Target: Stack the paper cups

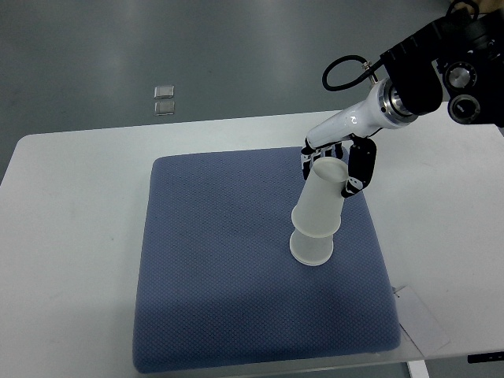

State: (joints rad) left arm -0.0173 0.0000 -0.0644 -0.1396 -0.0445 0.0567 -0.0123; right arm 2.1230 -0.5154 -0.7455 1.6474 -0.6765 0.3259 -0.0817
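Note:
Two white paper cups are upside down on the blue pad (pixel 220 260). The upper cup (pixel 321 198) is tilted and sits over the lower cup (pixel 312 247), which stands on the pad. My right hand (pixel 337 167) comes in from the upper right and its black fingers (pixel 358 169) are curled around the top end of the upper cup. The left arm is out of view.
The blue pad lies on a white table (pixel 71 236). Two small clear squares (pixel 164 99) lie on the grey floor beyond the table's far edge. A white paper tag (pixel 421 319) lies at the pad's near right corner.

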